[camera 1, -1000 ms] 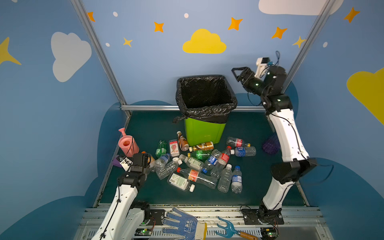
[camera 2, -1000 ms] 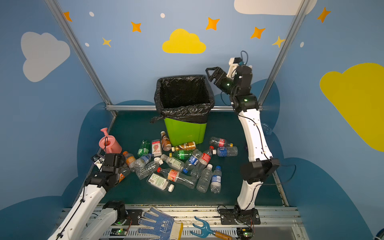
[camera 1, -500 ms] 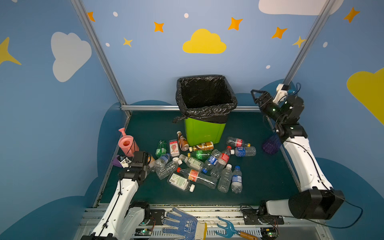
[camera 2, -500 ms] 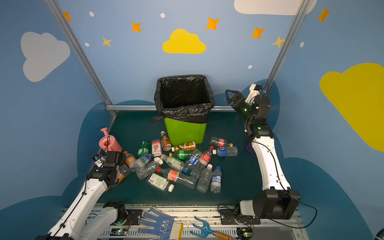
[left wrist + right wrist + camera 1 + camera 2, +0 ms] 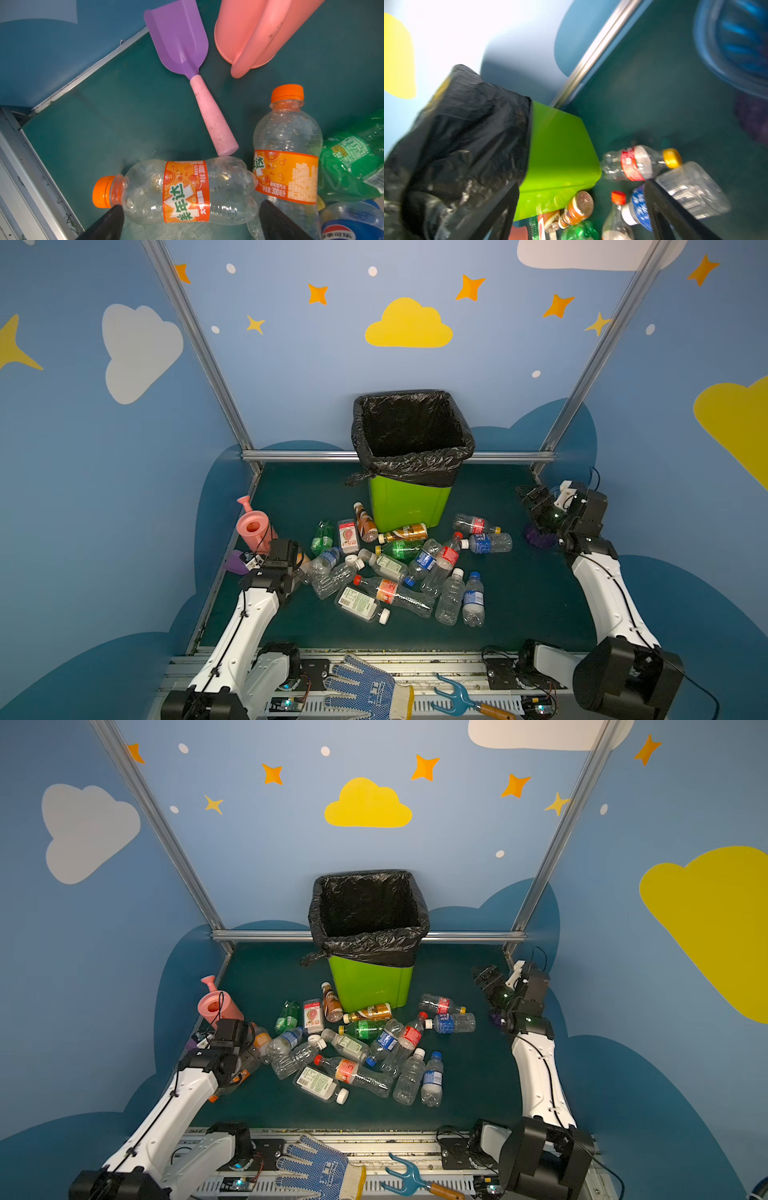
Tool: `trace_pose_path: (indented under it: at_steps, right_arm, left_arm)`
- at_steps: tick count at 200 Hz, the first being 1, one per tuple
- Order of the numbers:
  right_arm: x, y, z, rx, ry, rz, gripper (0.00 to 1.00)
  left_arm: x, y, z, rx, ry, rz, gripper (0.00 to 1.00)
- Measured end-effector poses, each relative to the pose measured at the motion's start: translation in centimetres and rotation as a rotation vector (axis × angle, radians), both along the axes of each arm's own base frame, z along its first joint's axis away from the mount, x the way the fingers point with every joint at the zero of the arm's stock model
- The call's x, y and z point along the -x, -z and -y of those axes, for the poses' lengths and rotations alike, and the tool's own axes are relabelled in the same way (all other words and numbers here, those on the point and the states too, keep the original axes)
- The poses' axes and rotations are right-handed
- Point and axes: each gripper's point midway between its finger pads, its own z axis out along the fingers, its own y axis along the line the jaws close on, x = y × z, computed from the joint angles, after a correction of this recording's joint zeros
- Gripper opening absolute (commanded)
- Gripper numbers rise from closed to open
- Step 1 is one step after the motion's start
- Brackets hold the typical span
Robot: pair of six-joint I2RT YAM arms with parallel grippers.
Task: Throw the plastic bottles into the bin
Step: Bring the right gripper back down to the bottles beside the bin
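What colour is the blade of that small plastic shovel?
The shovel blade is purple; left wrist view shows it best.

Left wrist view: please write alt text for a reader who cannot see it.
The open left gripper hangs over an orange-capped bottle lying on the green mat. A second such bottle lies beside it; beyond are a purple scoop and a pink watering can.

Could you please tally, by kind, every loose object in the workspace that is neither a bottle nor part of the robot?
bin: 1
pink watering can: 1
purple shovel: 1
ribbed vase, mostly hidden behind the right arm: 1
work glove: 1
blue hand rake: 1
Total: 6
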Motion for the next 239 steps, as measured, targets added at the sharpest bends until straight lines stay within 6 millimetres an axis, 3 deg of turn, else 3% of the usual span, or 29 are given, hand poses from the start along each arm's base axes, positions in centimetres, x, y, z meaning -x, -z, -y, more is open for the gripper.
trace_pose_path:
  at_steps: [42,112,239]
  right_arm:
    - [1.9,6.0,0.0,0.053,-0.042,-0.179,0.92]
    - [4.7,12.5,-1.2,-0.045,-0.059,-0.409,0.92]
    - [3.9,19.2,-4.1,-0.116,-0.042,-0.609,0.92]
  left_arm:
    - [-0.2,0.2,0.2,0.013,0.005,0.002,1.0]
    - [0.3,0.7,0.4,0.032,-0.006,0.016,1.0]
    - [-0.1,-1.8,0.1,0.011,-0.004,0.145,1.0]
